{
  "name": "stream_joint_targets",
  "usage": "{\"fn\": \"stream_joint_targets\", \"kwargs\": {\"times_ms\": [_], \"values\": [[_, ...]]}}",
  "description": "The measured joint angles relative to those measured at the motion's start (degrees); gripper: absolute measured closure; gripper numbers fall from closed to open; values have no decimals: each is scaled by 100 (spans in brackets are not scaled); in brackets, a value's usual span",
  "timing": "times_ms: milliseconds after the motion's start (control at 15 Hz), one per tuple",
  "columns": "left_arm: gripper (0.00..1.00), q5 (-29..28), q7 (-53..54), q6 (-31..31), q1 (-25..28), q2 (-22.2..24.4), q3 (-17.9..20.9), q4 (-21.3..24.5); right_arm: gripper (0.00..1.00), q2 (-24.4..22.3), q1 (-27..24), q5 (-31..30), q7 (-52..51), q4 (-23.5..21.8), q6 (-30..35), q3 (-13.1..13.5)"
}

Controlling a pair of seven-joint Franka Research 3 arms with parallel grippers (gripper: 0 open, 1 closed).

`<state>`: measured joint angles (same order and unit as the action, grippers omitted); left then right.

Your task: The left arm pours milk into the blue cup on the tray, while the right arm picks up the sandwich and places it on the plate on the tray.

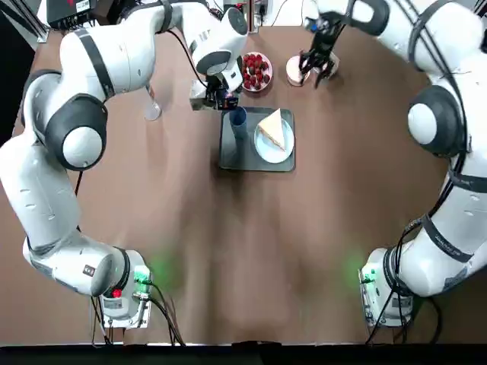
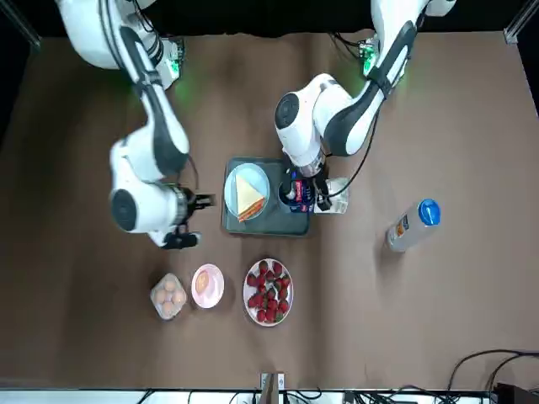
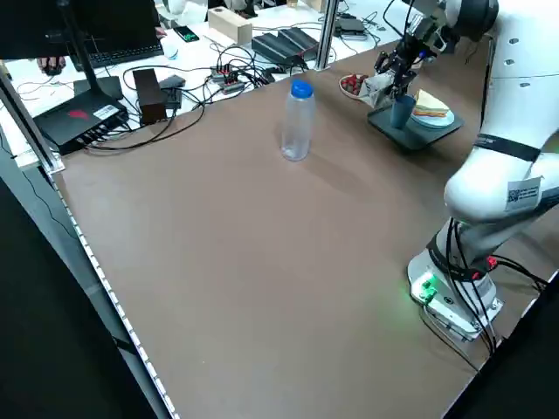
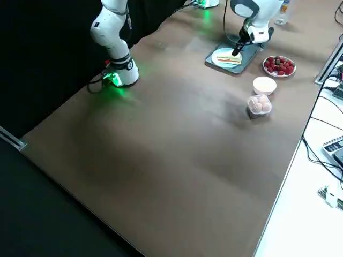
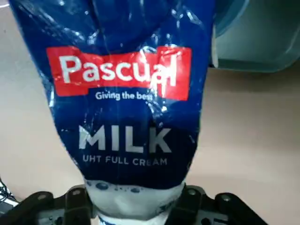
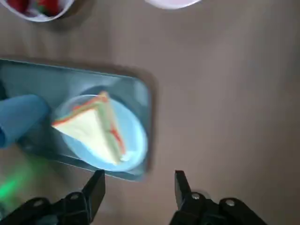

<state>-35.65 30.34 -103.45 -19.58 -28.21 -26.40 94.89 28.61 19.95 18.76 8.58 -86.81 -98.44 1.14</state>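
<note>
Here's the milk, pinched in my left gripper, its fingers closed in on either flank of the pack. That gripper is at the tray's far-left corner, right next to the blue cup. The pack hides the view there, so I can't be sure whether any milk is flowing.

Going outward, to the right of my left gripper, the sandwich lies on the plate, and both plate and cup sit on the tray. My right gripper is up off the tray's right side, fingers wide apart, nothing between them; the sandwich lies to its left.

Farther out, the strawberry dish is just beyond my left gripper, and the clear bottle stands off to that gripper's left. The pale pink bowl and the egg box are both near my right gripper.
</note>
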Motion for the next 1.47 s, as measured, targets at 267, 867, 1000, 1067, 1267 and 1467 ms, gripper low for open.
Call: {"fn": "stream_joint_targets", "kwargs": {"times_ms": [267,867,1000,1067,1267,1467], "values": [[44,-38,0,25,-73,-57,1,-35,27,-358,-508,-793,-481,271,474,15],[43,354,289,778,150,74,-4,-641,10,-2122,-1383,-1145,-627,392,1018,21],[44,922,780,977,526,380,-9,-775,0,-2374,-1399,-1390,-627,350,1056,20],[44,1223,1093,1087,769,584,-11,-799,0,-2470,-1418,-1454,-627,311,1058,20],[44,2175,2127,1393,1623,1172,-12,-804,0,-2629,-1514,-1492,-630,106,1055,20],[44,2812,3197,1689,2551,1607,-11,-805,0,-2743,-1671,-1524,-632,-26,1048,19]]}}
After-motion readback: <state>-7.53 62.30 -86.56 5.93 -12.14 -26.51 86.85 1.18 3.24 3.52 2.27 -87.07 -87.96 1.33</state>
